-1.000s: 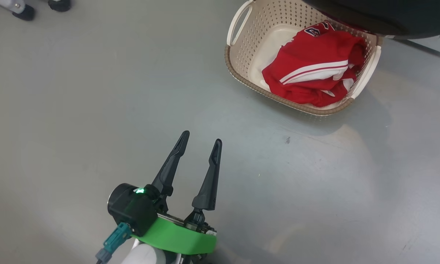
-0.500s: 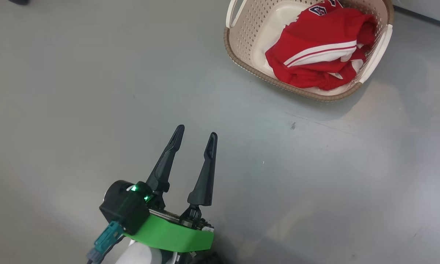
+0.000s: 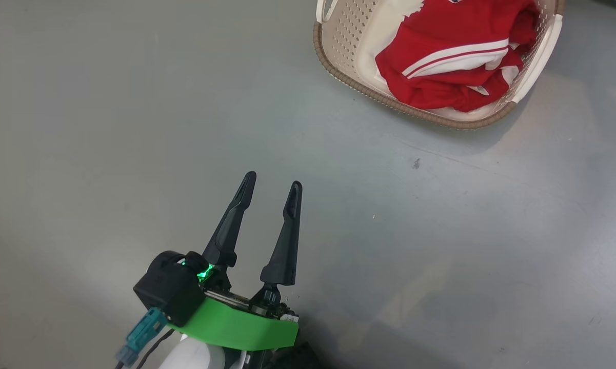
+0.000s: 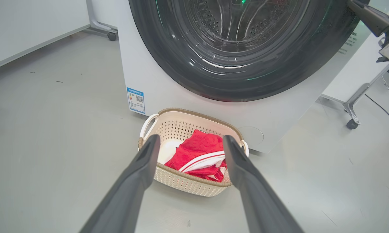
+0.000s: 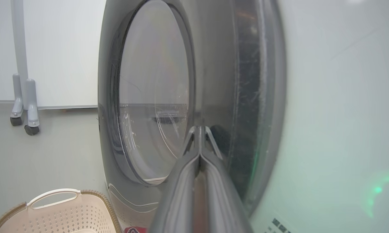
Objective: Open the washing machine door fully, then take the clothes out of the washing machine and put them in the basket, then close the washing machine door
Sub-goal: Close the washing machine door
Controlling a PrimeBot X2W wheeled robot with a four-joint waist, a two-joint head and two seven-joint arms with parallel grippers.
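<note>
The cream basket [image 3: 338, 77] stands on the grey floor and holds the red, white-striped clothes [image 3: 451, 61]. My left gripper [image 3: 272, 181] hovers open and empty over the floor, well short of the basket. Its wrist view has the basket [image 4: 181, 183] and clothes [image 4: 197, 152] between its fingers [image 4: 139, 174], just before the white washing machine [image 4: 155, 81]. The washing machine door [image 4: 246, 74] lies against the machine front. My right gripper [image 5: 199, 128] is shut, its tips on the glossy rim of the door [image 5: 155, 97]. That right gripper [image 4: 354, 5] reaches the door's upper right edge.
Wheeled frame legs [image 4: 351, 123] stand right of the machine, with a cable [image 4: 388, 97] on the floor beyond. More castors [image 5: 26, 119] and white panels [image 5: 61, 48] stand on the door's far side. A blue label [image 4: 136, 100] marks the machine's lower left corner.
The head camera has shifted, so the basket sits higher in the picture. The dark door rim that hung over the basket a second ago has left the picture. Both grippers keep their states.
</note>
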